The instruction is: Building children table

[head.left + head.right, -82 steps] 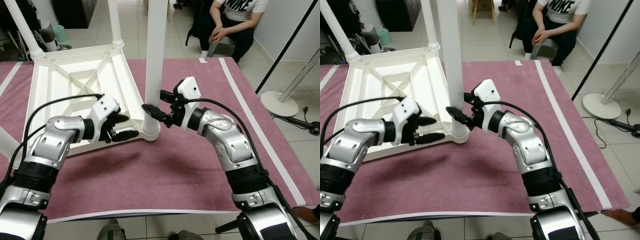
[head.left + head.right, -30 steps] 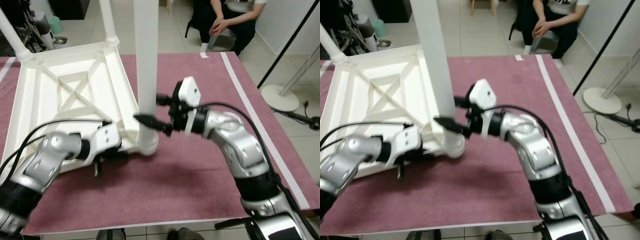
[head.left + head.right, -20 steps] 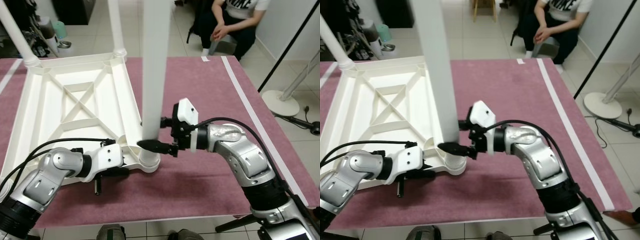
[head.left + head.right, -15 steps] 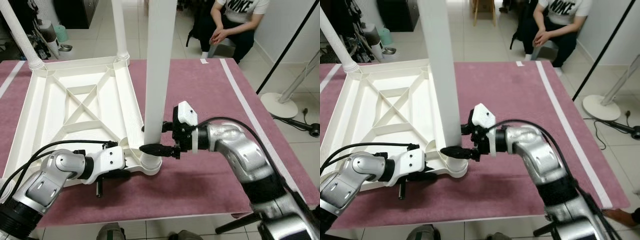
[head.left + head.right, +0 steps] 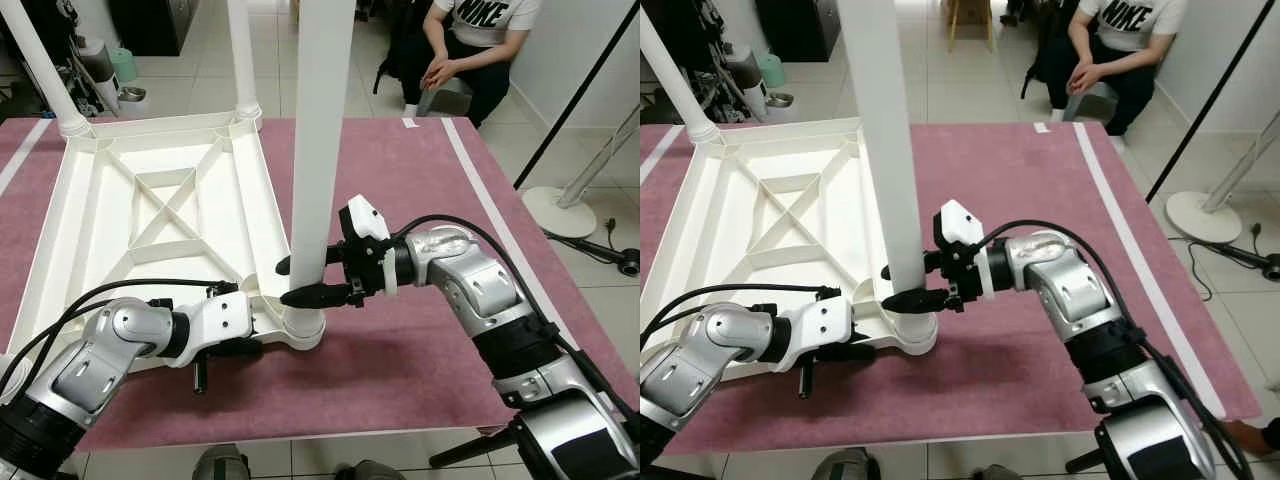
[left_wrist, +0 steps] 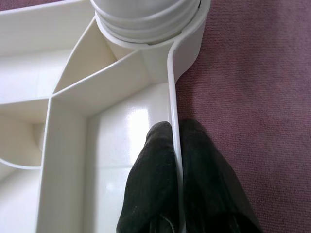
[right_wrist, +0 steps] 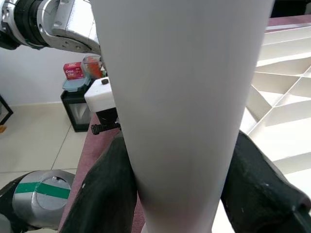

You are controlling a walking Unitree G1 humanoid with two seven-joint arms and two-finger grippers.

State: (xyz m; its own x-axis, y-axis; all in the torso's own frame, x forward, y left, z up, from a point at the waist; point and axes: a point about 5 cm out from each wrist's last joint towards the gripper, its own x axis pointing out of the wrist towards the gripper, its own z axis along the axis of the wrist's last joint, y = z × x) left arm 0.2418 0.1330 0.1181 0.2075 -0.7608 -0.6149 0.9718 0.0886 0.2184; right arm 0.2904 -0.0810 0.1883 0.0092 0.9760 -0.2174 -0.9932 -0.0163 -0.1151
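Observation:
The white children's table top [image 5: 150,200] lies upside down on a maroon mat [image 5: 420,200]. A thick white leg [image 5: 320,150] stands upright in its near right corner socket [image 5: 302,325]. Two more legs [image 5: 241,55] rise at the far corners. My right gripper [image 5: 298,281] straddles the near leg just above the socket, and its fingers [image 7: 109,194] press on both sides of the leg [image 7: 184,97]. My left gripper [image 5: 238,347] is shut on the table's thin near rim [image 6: 171,97] close to that corner, one finger [image 6: 153,160] on each side.
A person [image 5: 470,45] sits on a stool beyond the mat's far right corner. A white round stand base [image 5: 563,205] and a slanted black pole [image 5: 585,85] are on the tiled floor to the right. Bottles and clutter [image 5: 105,70] stand at the far left.
My left gripper has gone from open beside the corner to clamped on the rim. My right gripper has slid down the leg and in around it. The table top has shifted too.

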